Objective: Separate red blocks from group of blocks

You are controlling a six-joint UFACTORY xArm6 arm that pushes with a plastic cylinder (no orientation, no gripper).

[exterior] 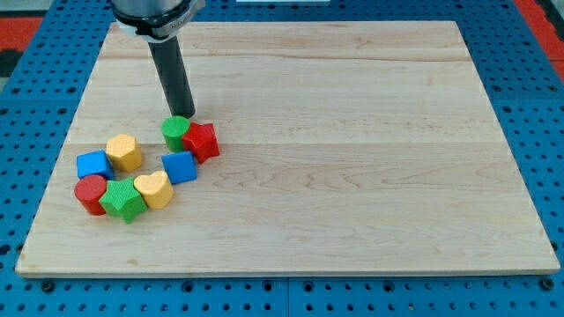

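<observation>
My tip point(185, 116) stands at the top edge of a green round block point(175, 132) and a red star-shaped block point(202, 141), which touch each other. Below them lies a blue block point(180, 166). Further to the view's left are a yellow block point(125, 152), a blue block point(92, 165), a red cylinder point(90, 194), a green star-shaped block point(123, 199) and a yellow heart-shaped block point(154, 188). These form a loose ring at the board's left.
The wooden board point(352, 132) lies on a blue perforated table point(18, 106). The board's left edge is close to the red cylinder and the left blue block.
</observation>
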